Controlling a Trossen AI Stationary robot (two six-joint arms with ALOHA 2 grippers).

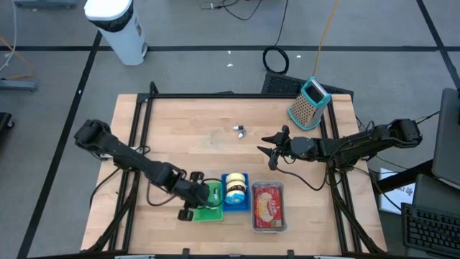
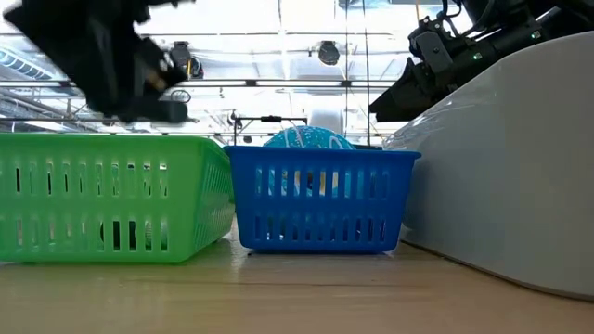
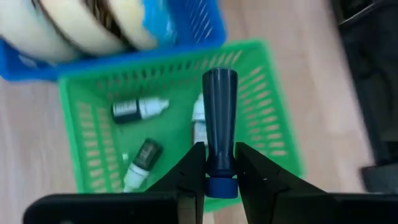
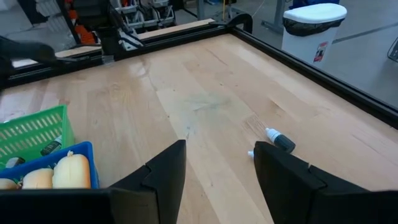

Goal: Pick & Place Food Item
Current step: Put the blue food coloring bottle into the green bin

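Left wrist view: left gripper (image 3: 221, 169) clamped dark bottle (image 3: 220, 121), hanging over green basket (image 3: 273, 130), probably for drop. Right gripper (image 4: 217, 168) parked mid-table, fingers apart, empty.

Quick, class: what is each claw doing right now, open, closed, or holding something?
Left claw: closed on a dark blue bottle, above the green basket.
Right claw: open, holding nothing, above the table.

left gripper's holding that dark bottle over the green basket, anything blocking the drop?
Nothing visible blocks it. The left gripper is shut on the dark bottle directly above the green basket. Small bottles already lie on the basket floor, with bare floor between them.
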